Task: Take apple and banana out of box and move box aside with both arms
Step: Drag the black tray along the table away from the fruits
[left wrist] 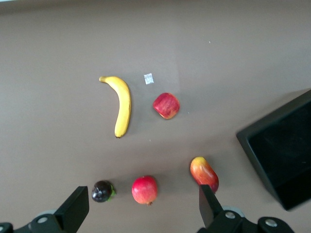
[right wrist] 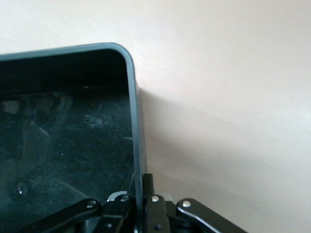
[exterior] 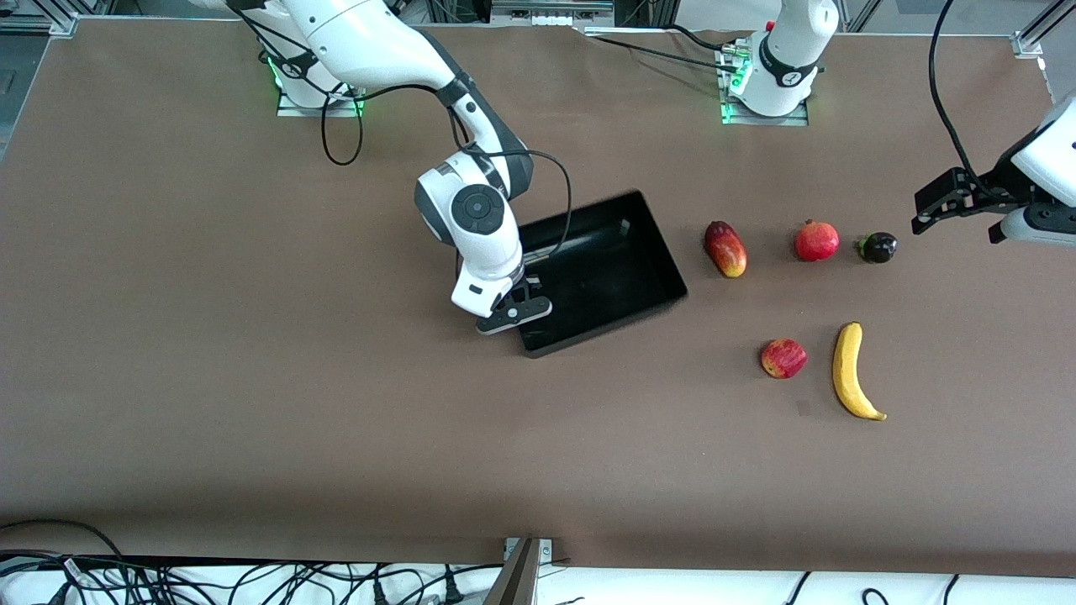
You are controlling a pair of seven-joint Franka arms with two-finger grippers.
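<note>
Brown tabletop [exterior: 252, 378] carrying empty black box [exterior: 614, 252] mid-table, apple [exterior: 783, 358] and banana [exterior: 852, 370] already out, toward left arm's end. Right end effector [right wrist: 138, 194] clamped on box wall, seemingly squarely. Left end effector [left wrist: 141, 206] spread wide over fruit: keep off box while right one slides it.

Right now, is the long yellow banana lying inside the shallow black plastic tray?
No: the long yellow banana lies on the brown table beside the small red apple, apart from the shallow black plastic tray.

Brown table [exterior: 252, 403] — cables [exterior: 168, 580] along its near edge, perhaps floor.
</note>
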